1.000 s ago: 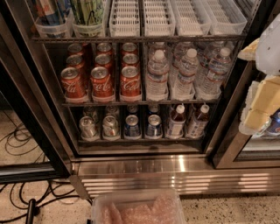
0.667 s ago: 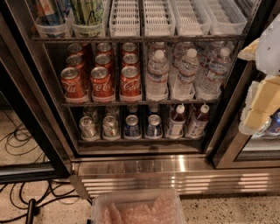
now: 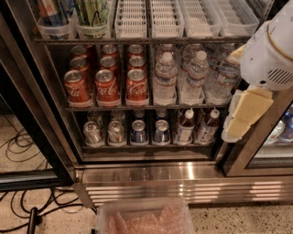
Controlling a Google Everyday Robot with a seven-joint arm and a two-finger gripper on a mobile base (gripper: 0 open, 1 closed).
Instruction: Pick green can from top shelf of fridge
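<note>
The green can (image 3: 93,13) stands in a clear bin at the left of the top shelf (image 3: 137,40); only its lower body shows, the top is cut off by the picture edge. A blue-and-red can (image 3: 52,11) stands just left of it. White and clear slotted bins (image 3: 165,18) fill the shelf further right. The fridge (image 3: 183,179) stands open, with a ribbed steel base. My gripper (image 3: 242,114), cream-coloured under a white arm housing (image 3: 270,50), hangs at the right in front of the steel door frame, well right of and below the green can. It holds nothing.
Red Coca-Cola cans (image 3: 107,84) and water bottles (image 3: 192,75) fill the middle rack. Silver and blue cans (image 3: 123,132) and small bottles (image 3: 197,125) stand on the lowest rack. A clear plastic tub (image 3: 144,218) sits on the floor in front. Black cables (image 3: 25,205) lie at the left.
</note>
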